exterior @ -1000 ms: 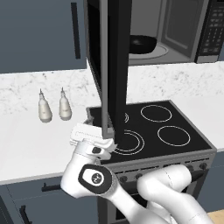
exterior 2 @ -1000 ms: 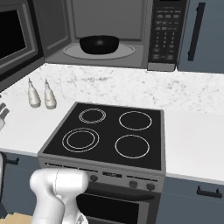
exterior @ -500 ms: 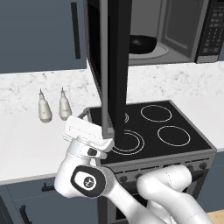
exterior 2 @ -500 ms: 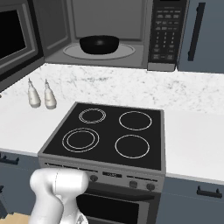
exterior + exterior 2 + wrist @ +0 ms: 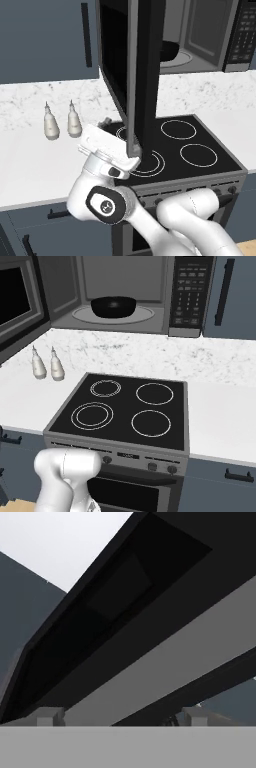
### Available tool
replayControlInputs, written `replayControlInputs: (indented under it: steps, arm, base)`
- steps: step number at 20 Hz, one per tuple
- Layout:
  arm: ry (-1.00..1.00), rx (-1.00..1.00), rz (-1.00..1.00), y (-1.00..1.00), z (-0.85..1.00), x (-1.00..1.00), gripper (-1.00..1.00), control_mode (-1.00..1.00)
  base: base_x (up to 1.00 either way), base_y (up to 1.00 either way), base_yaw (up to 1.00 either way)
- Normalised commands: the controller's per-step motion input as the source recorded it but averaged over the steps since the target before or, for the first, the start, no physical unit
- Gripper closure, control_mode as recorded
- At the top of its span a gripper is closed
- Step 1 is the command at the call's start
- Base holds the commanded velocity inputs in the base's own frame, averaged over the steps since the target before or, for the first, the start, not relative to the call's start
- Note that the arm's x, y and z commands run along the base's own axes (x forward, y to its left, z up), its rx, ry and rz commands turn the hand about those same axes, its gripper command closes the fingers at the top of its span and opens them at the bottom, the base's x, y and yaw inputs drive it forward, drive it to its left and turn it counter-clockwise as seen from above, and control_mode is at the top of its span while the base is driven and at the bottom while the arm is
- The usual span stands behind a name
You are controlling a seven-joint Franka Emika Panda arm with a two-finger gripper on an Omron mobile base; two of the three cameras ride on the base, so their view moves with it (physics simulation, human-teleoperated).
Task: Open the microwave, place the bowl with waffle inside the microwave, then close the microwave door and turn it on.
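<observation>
bowl (image 5: 113, 306) now sits inside the microwave (image 5: 125, 296), on the round tray in the grey cavity; waffle can't be made out in it from here. microwave door (image 5: 135, 75) stands swung out wide over the stovetop (image 5: 125, 411), seen edge-on in left base view.

change vs a sec ago: arm has slid right and a bit higher along the door's bottom edge, w/ the tool (image 5: 107, 150) now just beside and under the lower corner of the door. in hand view the 2 tips (image 5: 47, 716) stand apart w/ the door's grey frame running between and above them; nothing clamped. jaws look apart but seem to be starting to narrow, so can't call it a grip.

meaning: open + place steps look done. judging by pose, next is pushing the door shut, then the button panel (image 5: 187, 291). 2 white bottles (image 5: 47, 363) on the counter near the arm's path – risk of a knock.
</observation>
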Motion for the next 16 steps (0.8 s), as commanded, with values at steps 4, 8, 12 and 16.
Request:
replayControlInputs:
  steps: [4, 8, 12, 16]
  arm:
    - [-0.07, 0.15, 0.00, -0.55, 0.31, -0.46, -1.00, -1.00]
    - [0.00, 0.16, 0.01, -0.57, 0.48, -0.36, -1.00, -1.00]
    - [0.00, 0.22, 0.09, -0.80, 0.50, -0.35, -1.00, -1.00]
    - [-0.01, 0.24, 0.17, -0.86, 0.38, -0.27, -1.00, -1.00]
  base:
    - [0.00, 0.00, 0.00]
    - [0.00, 0.00, 0.00]
    - [0.00, 0.00, 0.00]
    - [0.00, 0.00, 0.00]
